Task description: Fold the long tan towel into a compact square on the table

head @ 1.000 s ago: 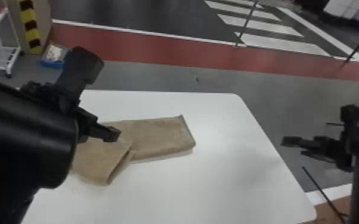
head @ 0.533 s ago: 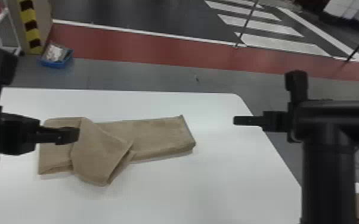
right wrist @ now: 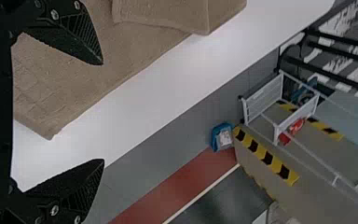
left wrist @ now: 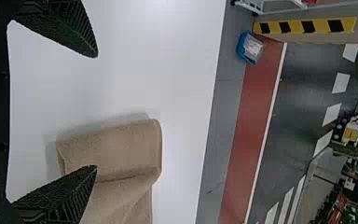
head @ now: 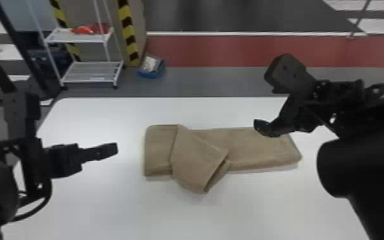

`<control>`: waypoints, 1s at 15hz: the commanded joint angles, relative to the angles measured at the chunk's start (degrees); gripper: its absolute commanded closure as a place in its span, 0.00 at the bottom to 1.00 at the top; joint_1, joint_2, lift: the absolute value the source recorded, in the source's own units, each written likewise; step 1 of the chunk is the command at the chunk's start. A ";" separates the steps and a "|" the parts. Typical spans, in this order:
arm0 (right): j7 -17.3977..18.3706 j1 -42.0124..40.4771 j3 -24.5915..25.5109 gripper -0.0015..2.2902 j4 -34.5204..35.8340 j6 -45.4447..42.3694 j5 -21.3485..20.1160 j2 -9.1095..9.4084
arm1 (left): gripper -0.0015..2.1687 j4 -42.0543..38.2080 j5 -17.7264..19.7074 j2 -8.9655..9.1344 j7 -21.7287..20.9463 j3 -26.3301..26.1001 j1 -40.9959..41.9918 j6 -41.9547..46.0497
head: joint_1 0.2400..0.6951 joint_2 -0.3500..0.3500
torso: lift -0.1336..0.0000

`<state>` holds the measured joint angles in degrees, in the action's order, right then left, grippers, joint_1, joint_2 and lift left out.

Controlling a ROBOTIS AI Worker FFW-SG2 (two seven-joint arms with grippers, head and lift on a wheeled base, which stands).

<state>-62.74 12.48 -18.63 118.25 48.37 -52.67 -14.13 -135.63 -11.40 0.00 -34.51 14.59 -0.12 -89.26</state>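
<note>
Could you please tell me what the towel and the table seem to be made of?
The towel looks like matt, slightly fuzzy cloth, probably cotton terry, since it folds softly with rounded edges. The table has a smooth, satin white top, perhaps laminate, showing soft glare.

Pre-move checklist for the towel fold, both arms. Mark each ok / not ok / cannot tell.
1. Left gripper open and empty: ok, fingers apart, nothing gripped.
2. Right gripper open and empty: ok, fingers apart, nothing gripped.
3. Tan towel fully on the white table: ok, no part over an edge.
4. Folded-over flap squared with the strip: not ok, it lies askew and juts past the strip's near edge.
5. Towel a compact square: not ok, a long section still runs out to the right.
6. Right fingers clear of the towel: cannot tell, they overlap it in view; contact unclear.
</note>
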 commanded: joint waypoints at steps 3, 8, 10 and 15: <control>-3.62 -5.62 -5.81 0.16 -1.18 -15.01 -7.19 1.83 | 0.02 -3.94 10.17 0.14 0.84 9.93 9.70 -0.77 | 1.00 0.79 | 0.07; -5.56 -7.82 -10.73 0.25 -4.96 -19.58 -14.57 5.69 | 0.03 -8.52 12.19 0.14 0.41 12.04 14.10 -0.77 | 1.00 0.96 | 0.07; -7.66 -8.26 -11.43 0.25 -5.84 -19.93 -15.80 6.31 | 0.03 -8.78 12.45 0.14 0.14 12.39 14.71 -0.77 | 1.00 0.99 | 0.07; -10.48 -8.70 -11.61 0.26 -7.60 -21.87 -18.09 6.31 | 0.03 -8.52 13.33 0.14 -0.21 13.01 14.80 -0.77 | 1.00 1.00 | 0.07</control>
<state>-73.20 3.80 -30.16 111.44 27.11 -70.09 -7.90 -144.31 1.83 0.00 -34.72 27.57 14.67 -89.26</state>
